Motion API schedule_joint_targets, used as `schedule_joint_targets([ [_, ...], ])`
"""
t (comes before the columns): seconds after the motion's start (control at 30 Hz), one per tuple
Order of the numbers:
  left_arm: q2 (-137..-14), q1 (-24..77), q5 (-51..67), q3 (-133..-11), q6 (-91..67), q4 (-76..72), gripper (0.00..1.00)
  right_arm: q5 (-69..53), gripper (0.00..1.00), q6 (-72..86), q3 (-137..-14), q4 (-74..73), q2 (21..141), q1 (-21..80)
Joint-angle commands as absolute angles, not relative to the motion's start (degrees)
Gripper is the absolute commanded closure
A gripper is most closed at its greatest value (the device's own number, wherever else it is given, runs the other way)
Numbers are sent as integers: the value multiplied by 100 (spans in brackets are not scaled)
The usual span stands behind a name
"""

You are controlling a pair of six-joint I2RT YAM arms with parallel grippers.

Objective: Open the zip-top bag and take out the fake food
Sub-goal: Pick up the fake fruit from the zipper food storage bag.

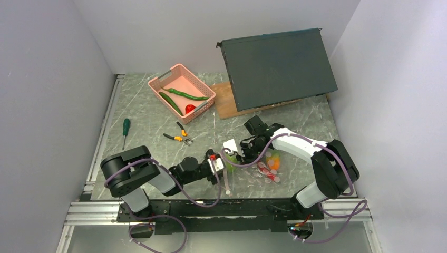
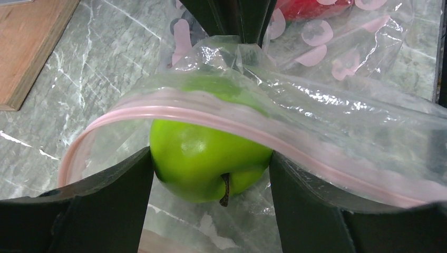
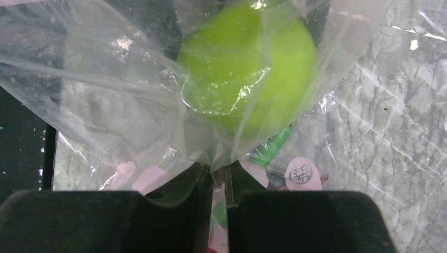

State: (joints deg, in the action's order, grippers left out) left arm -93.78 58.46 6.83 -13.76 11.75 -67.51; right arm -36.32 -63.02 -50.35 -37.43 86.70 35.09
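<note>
Two tools meet at the zip-top bag (image 1: 266, 169), lying lower centre of the top view on the table (image 1: 147, 113). Left tool (image 2: 211, 163) grasps the green apple (image 2: 200, 150) at the bag's open mouth. Right tool (image 3: 213, 176) is clenched on the bag's plastic beside that apple.

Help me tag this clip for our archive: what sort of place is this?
Probably a robotics lab test cell: left arm and right arm bolted to a rail at a marble-patterned table, plain white walls boxing it in, and staged props like a pink basket of toy vegetables.
</note>
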Motion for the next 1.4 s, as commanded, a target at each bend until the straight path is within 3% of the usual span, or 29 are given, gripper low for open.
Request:
schedule_joint_targets([
  [0.0, -9464, 5836, 649, -1318, 787, -7173, 41, -3850, 86, -6384, -5064, -3850, 8725, 3534],
  [0.1, -9408, 5836, 669, -1266, 725, -7178, 61, -3842, 86, -6384, -5062, -3858, 8720, 3533],
  [0.27, -9028, 5839, 756, -980, 613, -7102, 80, -3841, 86, -6391, -5062, -3871, 8704, 3533],
  [0.57, -7369, 5836, 730, -833, 412, -4948, 98, -3832, 86, -6400, -5067, -3876, 8706, 3525],
  [0.8, -6294, 5829, 310, -1228, 101, -2882, 100, -3832, 86, -6404, -5063, -3885, 8690, 3521],
  [1.37, -3886, 5296, 271, -1305, -1231, -761, 100, -3867, 86, -6400, -5053, -3901, 8631, 3487],
])
